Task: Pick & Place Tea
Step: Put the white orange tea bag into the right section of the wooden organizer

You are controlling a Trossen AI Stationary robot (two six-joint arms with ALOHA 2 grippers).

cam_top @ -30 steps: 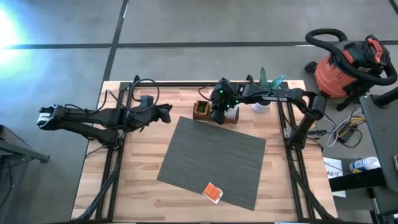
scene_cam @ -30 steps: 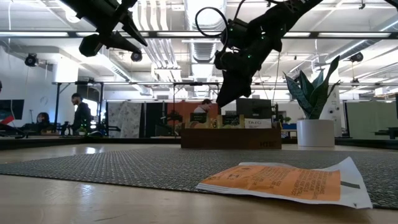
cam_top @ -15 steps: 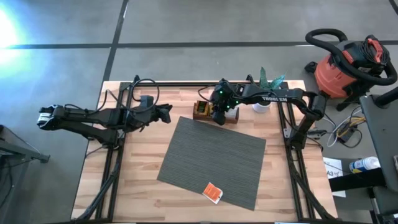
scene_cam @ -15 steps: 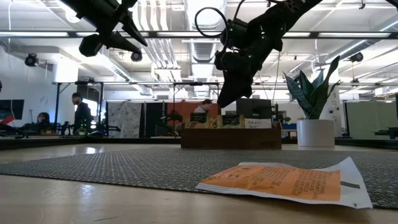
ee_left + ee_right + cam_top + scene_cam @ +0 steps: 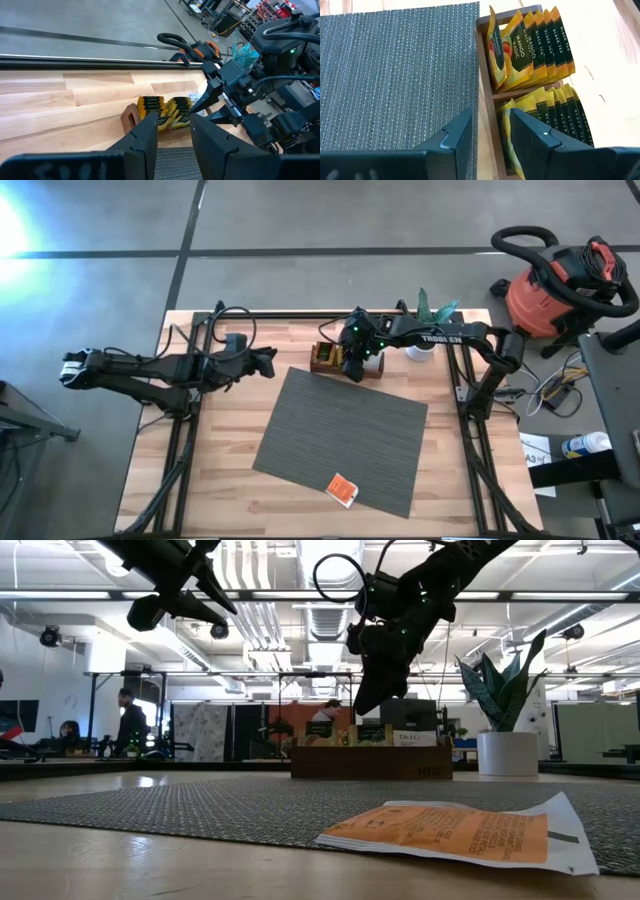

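One orange tea sachet point(image 5: 343, 489) lies flat on the grey ribbed mat point(image 5: 340, 435), near the mat's near edge; the low view shows this orange sachet point(image 5: 450, 832) close up. Several yellow and dark sachets point(image 5: 530, 45) stand on edge in the brown wooden tray point(image 5: 322, 358) at the mat's far edge. My right gripper point(image 5: 490, 120) hovers open above the tray's near wall, slanting down, with nothing between its fingers. My left gripper point(image 5: 174, 122) hangs open in the air to the left of the tray, high above the table.
A white pot with a green plant point(image 5: 508, 752) stands at the table's far right, just beyond the tray. A red shop vacuum point(image 5: 555, 285) sits on the floor off the table's right. Bare wood lies left of the mat.
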